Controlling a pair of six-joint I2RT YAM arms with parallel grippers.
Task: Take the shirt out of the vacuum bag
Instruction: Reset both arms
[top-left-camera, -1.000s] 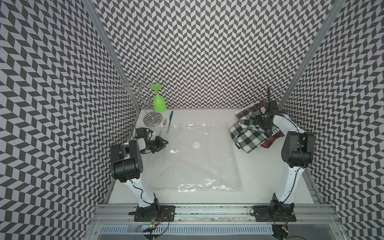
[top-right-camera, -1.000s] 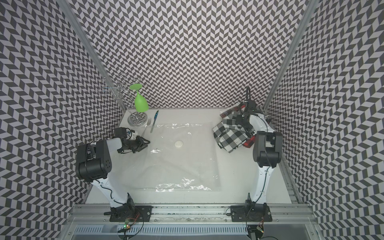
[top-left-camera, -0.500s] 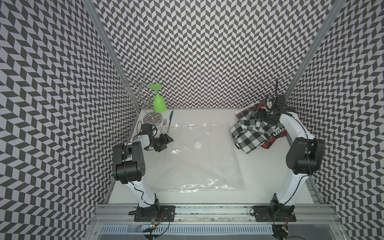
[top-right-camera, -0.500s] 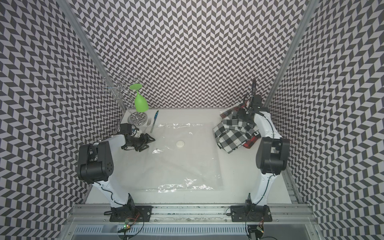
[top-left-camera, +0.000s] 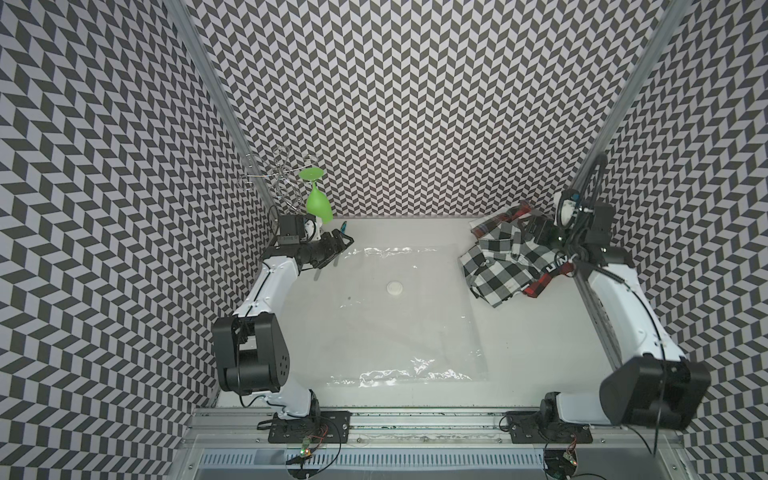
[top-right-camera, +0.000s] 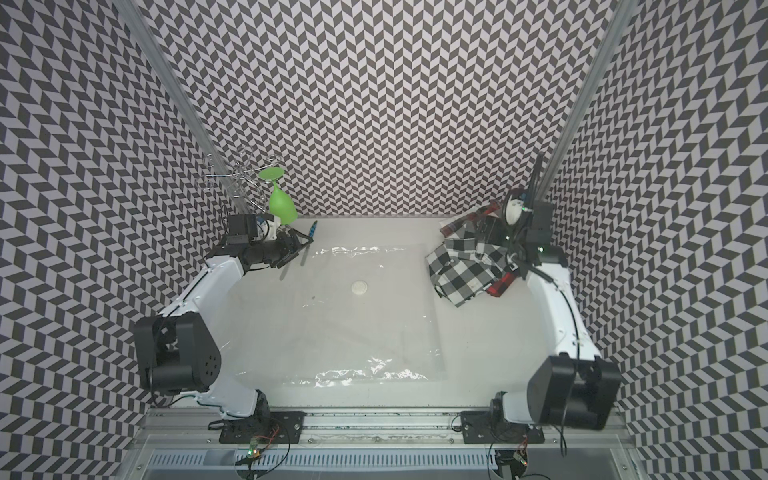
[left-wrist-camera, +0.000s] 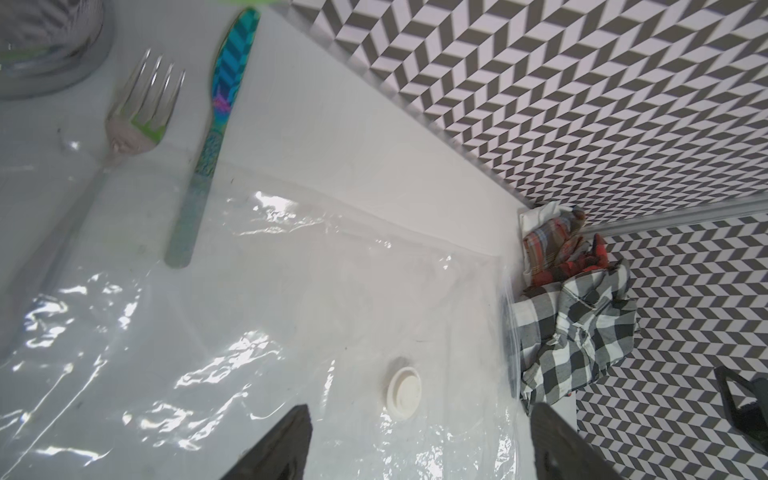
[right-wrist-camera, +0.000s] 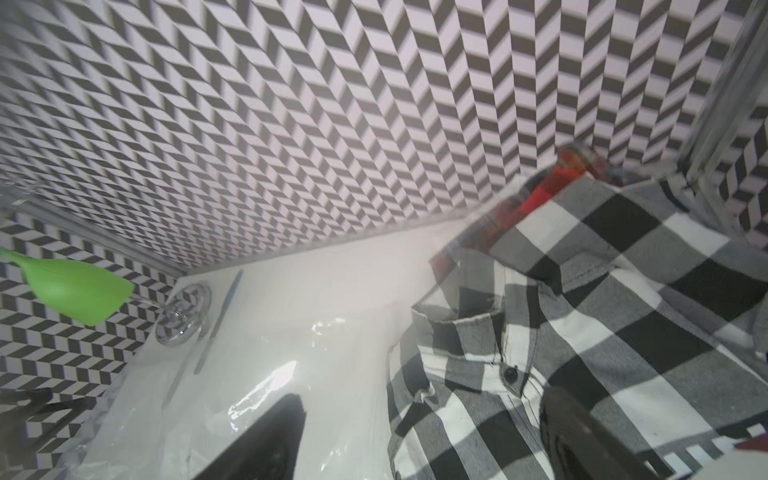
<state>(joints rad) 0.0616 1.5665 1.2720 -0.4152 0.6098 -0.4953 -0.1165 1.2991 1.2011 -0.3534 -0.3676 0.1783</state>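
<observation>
The vacuum bag (top-left-camera: 395, 332) (top-right-camera: 357, 332) lies flat and see-through mid-table, its white valve cap (top-left-camera: 395, 287) (left-wrist-camera: 404, 394) facing up. The black-and-white checked shirt (top-left-camera: 500, 268) (top-right-camera: 459, 276) (right-wrist-camera: 582, 316) lies crumpled outside the bag, just past its far right corner. My left gripper (top-left-camera: 343, 243) (left-wrist-camera: 422, 411) hovers open over the bag's far left corner, nothing between its fingers. Over the shirt's far part my right gripper (top-left-camera: 525, 235) (right-wrist-camera: 422, 399) stands open and empty.
A green glass (top-left-camera: 318, 201) hangs upside down from a wire rack (top-left-camera: 282, 178) in the far left corner. A fork (left-wrist-camera: 141, 112) and a colourful knife (left-wrist-camera: 220, 104) lie there with their handles under the bag's far edge. Red plaid cloth (top-left-camera: 540, 284) lies under the shirt.
My left gripper opened off the bag's left edge and moved toward the far left corner. My right gripper opened wider and drew back from the shirt toward the right corner post.
</observation>
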